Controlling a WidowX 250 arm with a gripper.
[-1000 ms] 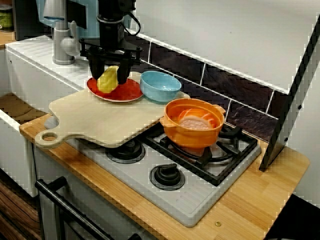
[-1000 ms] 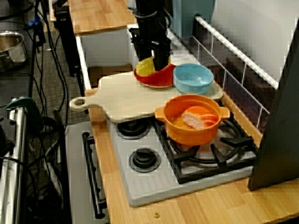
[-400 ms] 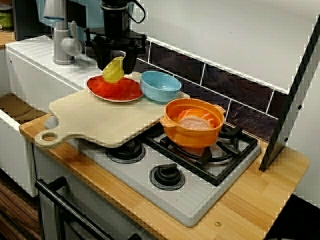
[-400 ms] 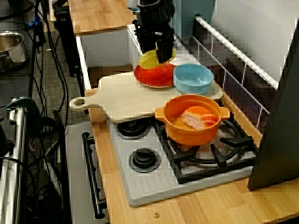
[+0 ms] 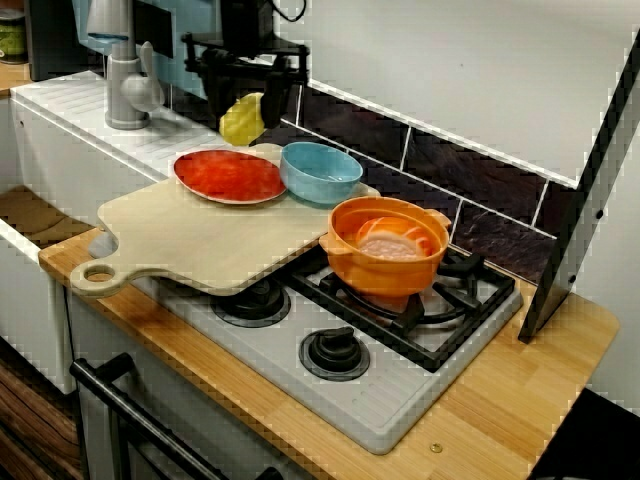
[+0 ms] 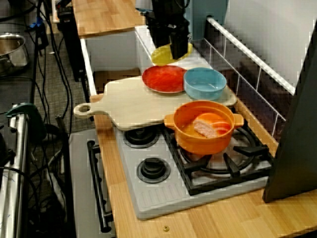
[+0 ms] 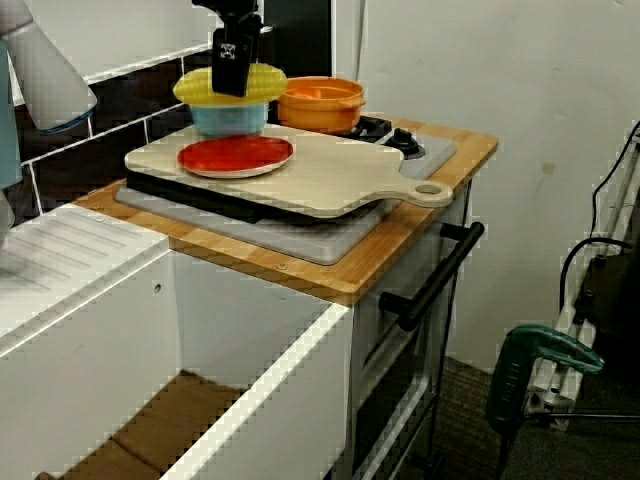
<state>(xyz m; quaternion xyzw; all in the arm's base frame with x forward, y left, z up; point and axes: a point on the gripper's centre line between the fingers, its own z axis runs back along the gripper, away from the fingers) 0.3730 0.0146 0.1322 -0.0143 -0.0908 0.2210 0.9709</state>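
The black gripper (image 5: 246, 100) is held in mid-air over the far rim of the red plate (image 5: 229, 175). Its fingers are pointed straight down and pressed together on a yellow piece (image 5: 241, 122), and the dark wrist is carried upright above it.

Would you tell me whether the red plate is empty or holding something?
Empty: the red plate lies bare, and the gripper holds the yellow item up clear of it.
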